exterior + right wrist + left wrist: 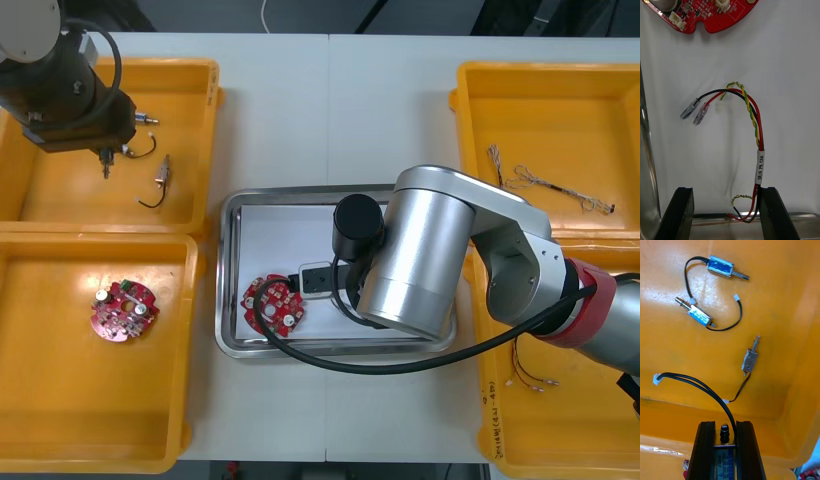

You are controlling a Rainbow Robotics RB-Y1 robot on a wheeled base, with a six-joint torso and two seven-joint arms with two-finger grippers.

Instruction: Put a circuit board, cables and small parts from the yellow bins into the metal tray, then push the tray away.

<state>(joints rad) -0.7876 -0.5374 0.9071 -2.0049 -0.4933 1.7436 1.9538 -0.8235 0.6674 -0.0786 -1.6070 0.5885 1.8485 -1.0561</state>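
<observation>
My right gripper [726, 189] hangs wide open over the metal tray [647, 168], holding nothing. The red and yellow cable [752, 112] lies on the tray's white floor, starting inside the gripper's gap and running ahead, and the circuit board [703, 15] lies beyond its far end. My left gripper [725, 423] is clamped on a small metal part [724, 455]. Its black lead [696, 384] arches forward over the yellow bin [782, 296], where three more small metal parts [750, 360] lie farther ahead.

Silver cylindrical right arm [425, 255], red collar [590, 305], black cable [400, 368], 2 black fingers [683, 213]
</observation>
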